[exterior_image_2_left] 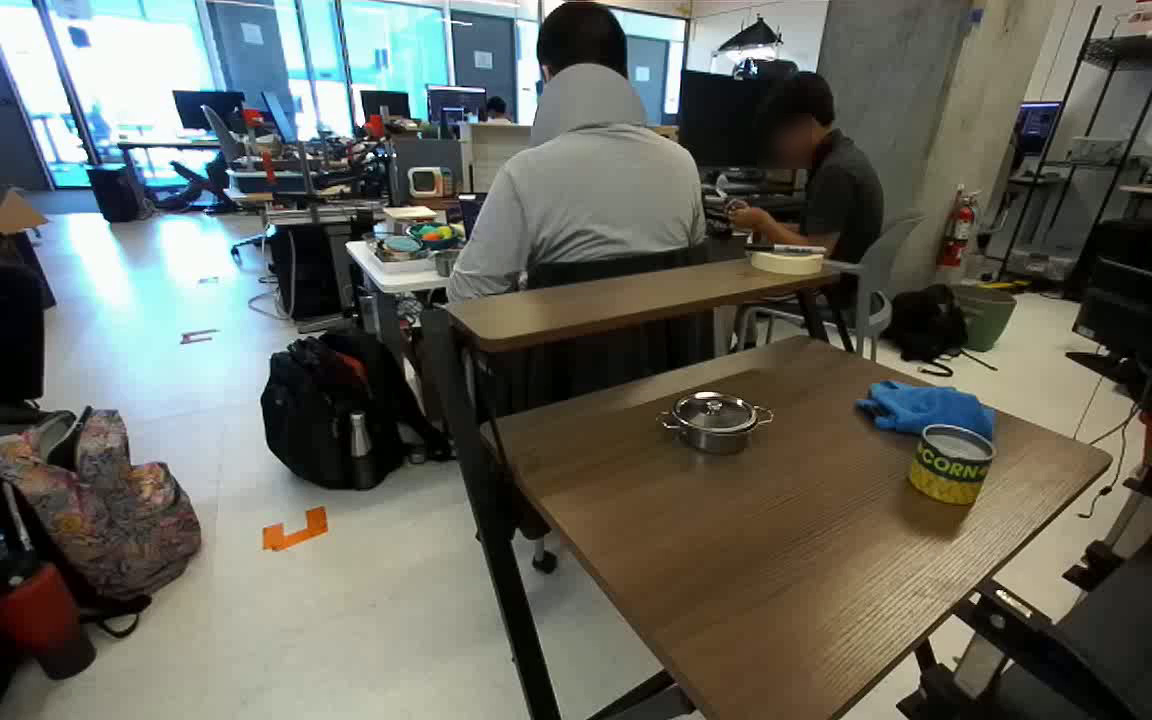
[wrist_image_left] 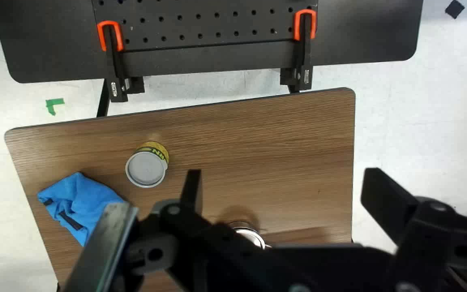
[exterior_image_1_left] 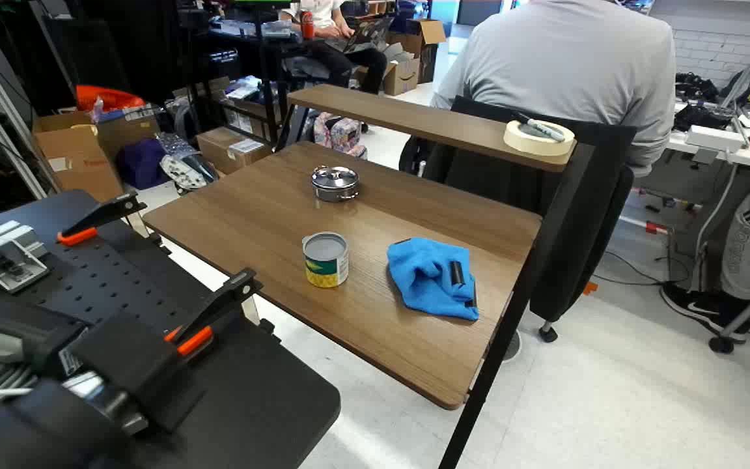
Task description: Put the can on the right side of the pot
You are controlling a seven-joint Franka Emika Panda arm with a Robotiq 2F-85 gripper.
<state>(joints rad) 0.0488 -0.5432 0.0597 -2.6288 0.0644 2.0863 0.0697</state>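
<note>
Gripper [wrist_image_left: 283, 182] state?

Fingers [wrist_image_left: 191, 188] spread wide in the wrist view, nothing between them. Can [exterior_image_1_left: 326, 260] sits upright on the table [exterior_image_1_left: 238, 215], apart from the pot [exterior_image_1_left: 335, 185], near the blue cloth [exterior_image_1_left: 424, 273].

Pick risk?

Off-centre descent, I'd say: one finger lands on the can's top and tips it. Swing too far to the cloth side and it could snag fabric.

Place risk?

Bigger worry. Wrist view has the pot partly behind the gripper, so the set-down spot may get misjudged. Too close and the can bumps the pot; it looks small, probably slides easily.

Right by whose view?

Task doesn't say. Wrong frame means a tidy placement on the wrong side. I'd settle that before the fingers touch anything.
</note>
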